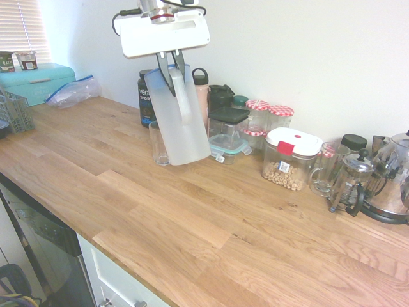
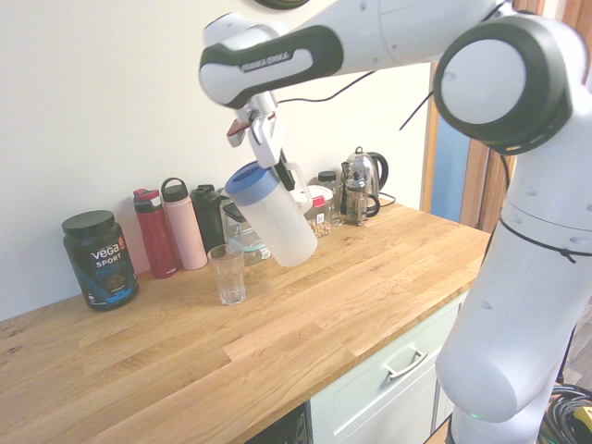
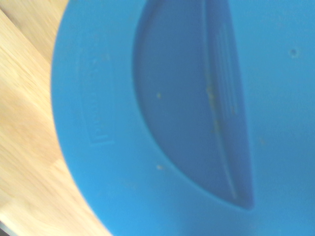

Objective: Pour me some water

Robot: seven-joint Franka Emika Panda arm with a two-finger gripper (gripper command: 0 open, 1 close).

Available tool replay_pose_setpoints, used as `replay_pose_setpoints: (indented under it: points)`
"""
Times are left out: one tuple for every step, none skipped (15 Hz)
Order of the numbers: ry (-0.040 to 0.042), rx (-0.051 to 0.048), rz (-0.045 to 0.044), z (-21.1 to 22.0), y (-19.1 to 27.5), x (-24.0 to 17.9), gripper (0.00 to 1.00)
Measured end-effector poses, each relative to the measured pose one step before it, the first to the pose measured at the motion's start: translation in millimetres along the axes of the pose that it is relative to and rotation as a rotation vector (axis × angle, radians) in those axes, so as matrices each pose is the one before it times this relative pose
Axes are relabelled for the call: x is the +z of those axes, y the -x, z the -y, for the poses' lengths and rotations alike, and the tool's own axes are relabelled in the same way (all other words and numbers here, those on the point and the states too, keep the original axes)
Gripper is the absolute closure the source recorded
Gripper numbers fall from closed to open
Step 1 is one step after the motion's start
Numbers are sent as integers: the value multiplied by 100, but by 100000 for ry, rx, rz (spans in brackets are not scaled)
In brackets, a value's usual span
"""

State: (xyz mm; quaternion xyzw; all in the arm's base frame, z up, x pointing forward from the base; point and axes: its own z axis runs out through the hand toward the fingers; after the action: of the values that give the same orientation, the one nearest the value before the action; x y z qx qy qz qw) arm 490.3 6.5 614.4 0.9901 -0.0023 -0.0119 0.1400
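A translucent white pitcher (image 1: 181,125) with a blue lid (image 2: 252,180) hangs tilted above the wooden counter (image 1: 192,217), lid end uppermost. My gripper (image 1: 171,69) is shut on its handle from above. An empty clear glass (image 2: 227,275) stands upright on the counter just beside the pitcher, below and to the side of the lid; in the first exterior view the glass (image 1: 158,144) is partly hidden behind the pitcher. The blue lid (image 3: 187,118) fills the wrist view, with a strip of counter (image 3: 24,128) beside it. I see no water flowing.
Along the wall stand a black protein tub (image 2: 100,258), red and pink bottles (image 2: 171,227), jars (image 1: 280,118), a food container with a red clip (image 1: 291,158), a French press (image 1: 350,182) and a kettle (image 1: 393,179). A teal bread box (image 1: 35,82) sits at the far end.
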Motion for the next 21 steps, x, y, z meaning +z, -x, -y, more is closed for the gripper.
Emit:
replay_pose_setpoints:
  points:
    - [-5761,4016,-708,-2009,1115,-155,100]
    - [-4928,4471,-555,-2013,864,8,100]
    - [-3596,5390,-993,-1888,593,288,100]
    - [-2574,5694,-625,-1553,297,605,100]
    - [-1856,6024,-120,-1235,94,921,100]
    - [-1189,5998,25,-902,-129,1109,100]
    - [-1229,6003,-1,-947,-213,1252,100]
    - [-1352,5641,218,-899,-99,1468,100]
    - [-1694,5517,-89,-781,10,1231,100]
    - [-1685,5398,-446,-929,81,1108,100]
    - [-1291,5337,-613,-836,180,897,100]
    - [-1129,5396,-488,-871,200,630,100]
    - [-970,5489,-689,-930,222,365,100]
    - [-1180,5389,-934,-755,237,265,100]
    - [-1415,5114,-1620,-618,116,340,100]
    - [-1584,4734,-2470,-528,-60,429,100]
    - [-1698,4217,-3079,-386,-241,368,100]
    - [-1912,3677,-3550,-353,-405,280,100]
    - [-1560,2313,-3684,-411,-291,369,100]
    - [-308,446,-2105,-386,-22,501,100]
    - [1034,-465,117,-398,292,671,100]
